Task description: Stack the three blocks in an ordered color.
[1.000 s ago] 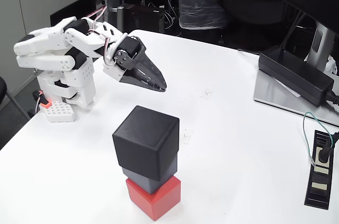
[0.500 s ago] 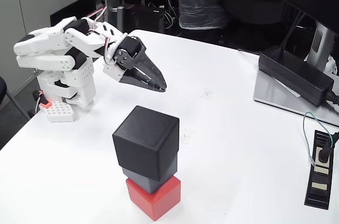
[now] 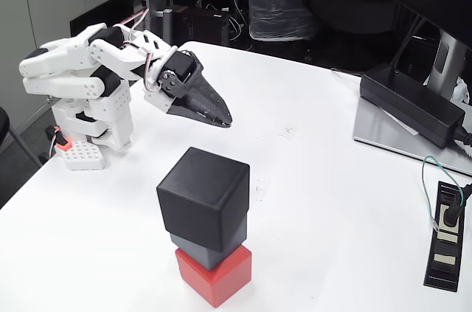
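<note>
In the fixed view the three blocks stand as one stack near the table's front edge. The red block (image 3: 219,274) is at the bottom, the blue-grey block (image 3: 207,246) sits on it, and the black block (image 3: 203,195) is on top, turned a little off square. My gripper (image 3: 225,119) hangs shut and empty above the table, behind the stack, well apart from it. The white arm is folded back over its base at the left.
A small white perforated block with an orange part (image 3: 78,153) lies by the arm's base. A black power brick (image 3: 409,103) on a grey stand and a black outlet strip (image 3: 445,236) with a cable occupy the right. Clutter lies behind the white table (image 3: 324,179).
</note>
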